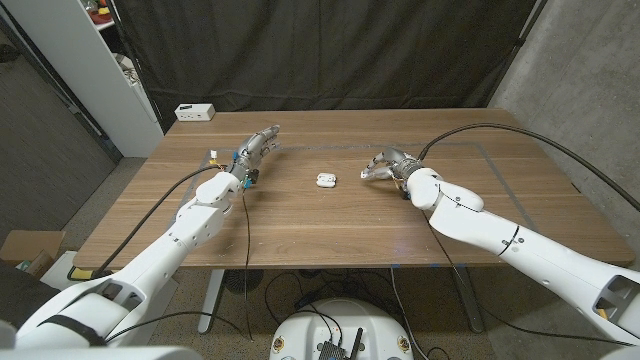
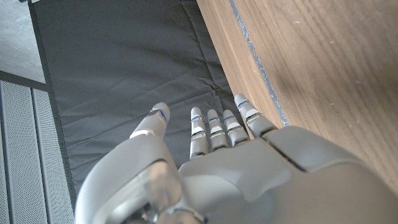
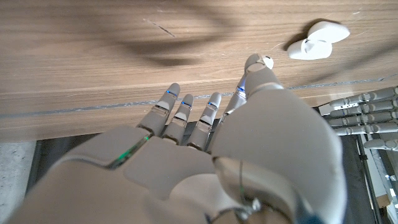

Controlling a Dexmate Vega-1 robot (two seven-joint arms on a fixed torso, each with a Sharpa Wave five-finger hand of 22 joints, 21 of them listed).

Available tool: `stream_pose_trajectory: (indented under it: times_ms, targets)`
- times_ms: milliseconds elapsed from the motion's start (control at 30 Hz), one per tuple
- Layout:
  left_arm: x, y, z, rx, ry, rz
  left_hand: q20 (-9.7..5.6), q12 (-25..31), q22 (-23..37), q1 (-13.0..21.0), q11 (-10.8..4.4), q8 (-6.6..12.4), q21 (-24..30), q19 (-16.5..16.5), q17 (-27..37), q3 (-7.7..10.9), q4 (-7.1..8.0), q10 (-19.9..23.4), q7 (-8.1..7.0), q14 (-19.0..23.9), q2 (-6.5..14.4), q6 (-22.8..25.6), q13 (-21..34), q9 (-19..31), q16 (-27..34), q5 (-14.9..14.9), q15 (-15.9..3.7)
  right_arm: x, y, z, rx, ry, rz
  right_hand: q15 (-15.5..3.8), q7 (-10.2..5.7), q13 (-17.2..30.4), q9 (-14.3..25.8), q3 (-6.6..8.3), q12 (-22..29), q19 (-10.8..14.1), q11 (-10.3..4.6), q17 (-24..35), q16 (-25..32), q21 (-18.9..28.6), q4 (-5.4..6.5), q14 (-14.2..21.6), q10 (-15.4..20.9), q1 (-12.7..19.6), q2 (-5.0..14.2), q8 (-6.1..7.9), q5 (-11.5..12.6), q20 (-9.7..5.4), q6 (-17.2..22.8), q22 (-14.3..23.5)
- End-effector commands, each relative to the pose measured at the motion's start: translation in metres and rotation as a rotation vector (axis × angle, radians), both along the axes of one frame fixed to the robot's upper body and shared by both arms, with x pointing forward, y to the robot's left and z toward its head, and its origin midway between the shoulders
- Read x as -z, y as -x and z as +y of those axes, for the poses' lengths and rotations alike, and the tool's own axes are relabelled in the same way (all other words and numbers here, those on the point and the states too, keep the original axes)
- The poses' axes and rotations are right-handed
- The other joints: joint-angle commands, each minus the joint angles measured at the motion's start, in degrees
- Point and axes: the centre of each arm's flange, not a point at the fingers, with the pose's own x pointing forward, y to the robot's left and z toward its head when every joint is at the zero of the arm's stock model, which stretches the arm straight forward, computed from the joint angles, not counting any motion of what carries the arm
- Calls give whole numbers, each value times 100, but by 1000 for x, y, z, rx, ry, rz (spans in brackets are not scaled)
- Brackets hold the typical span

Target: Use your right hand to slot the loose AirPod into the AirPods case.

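The small white AirPods case [image 1: 324, 181] sits with its lid open near the middle of the brown wooden worktop [image 1: 300, 230], between the two arms. From the right wrist view the white case [image 3: 317, 41] shows its lid flipped back, long axis running roughly across the worktop, left to right. The right robot hand [image 1: 384, 167] hovers just right of the case, fingers [image 3: 180, 112] loosely extended, thumb tip carrying a small white piece that may be the loose AirPod [image 3: 267, 61]; I cannot tell for sure. The left robot hand [image 1: 255, 148] lies farther left, fingers [image 2: 214, 127] straight and holding nothing.
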Motion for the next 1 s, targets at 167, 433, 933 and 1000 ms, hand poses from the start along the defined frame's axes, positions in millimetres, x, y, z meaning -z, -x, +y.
stream_pose_trajectory:
  times_ms: [167,433,933,1000]
  targets:
    - [3,-1,-1,18,-10,-9,38,18,16,61,-6,4,-24,-6,11,15,-52,55,4,-13,-9,63,11,10,5,19,3,-25,12,48,-63,82,55,-642,72,43,32,-47,-86,-33,104,44,-50,-36,18,-179,-196,-72,48,0,-41,181,19,14]
    - [4,-6,-7,32,-6,-13,35,14,16,68,-10,-11,-33,-10,10,15,-67,47,35,-16,-13,61,13,10,5,18,3,-35,9,57,-74,91,113,-563,111,58,28,-66,-124,-38,244,50,-68,-31,26,-255,-271,-95,72,-43,-48,223,-26,17]
    - [2,-9,-13,34,-7,-15,38,14,17,72,-1,-26,-41,-7,10,13,-84,48,79,-24,-16,81,16,10,5,17,7,-46,6,75,-94,78,196,-448,165,73,25,-78,-138,-5,291,55,-52,-14,30,-251,-286,-109,120,-76,-65,274,-36,19]
    - [2,-9,-13,28,-8,-11,36,13,17,72,2,-27,-42,-6,10,12,-85,45,80,-24,-16,83,16,11,6,17,6,-47,6,75,-107,46,199,-442,188,76,27,-78,-132,-2,294,56,-47,-13,28,-246,-265,-106,131,-83,-69,279,-42,19]
